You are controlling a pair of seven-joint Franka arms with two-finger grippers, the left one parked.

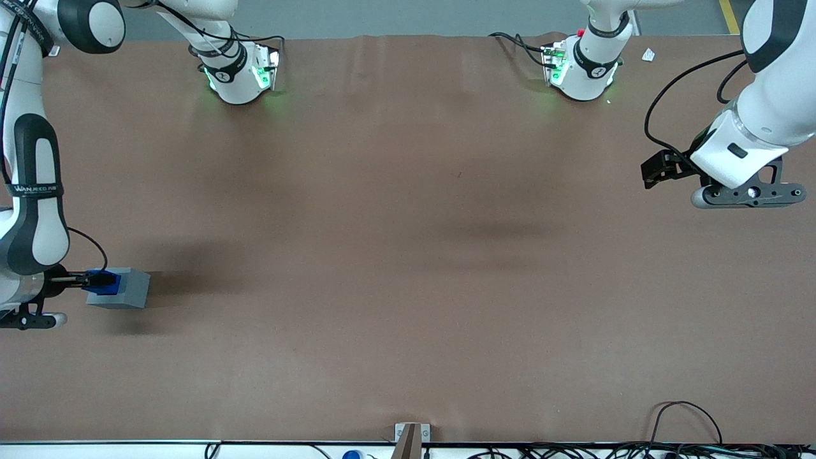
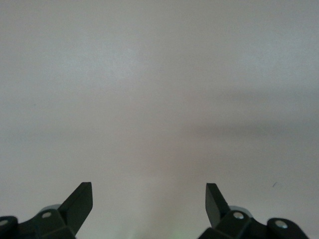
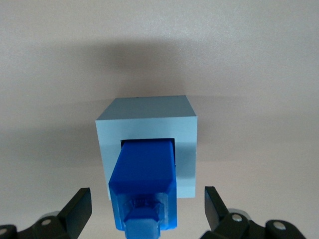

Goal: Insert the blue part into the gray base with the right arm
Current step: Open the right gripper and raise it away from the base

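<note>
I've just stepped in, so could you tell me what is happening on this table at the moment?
The right arm is fitting the blue part into the gray base, at the working arm's end of the table. The blue part's end already sits in the base's recess. The hand is right at the part with its fingers spread apart, not touching it.

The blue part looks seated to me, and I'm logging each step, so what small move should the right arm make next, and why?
Probably a short straight retreat of the end effector away from the blue part. In the right wrist view, the part's end sits inside the gray base's recess, and the open fingers stand clear on either side, so nothing is gripped. Backing straight out should avoid nudging the part.
</note>
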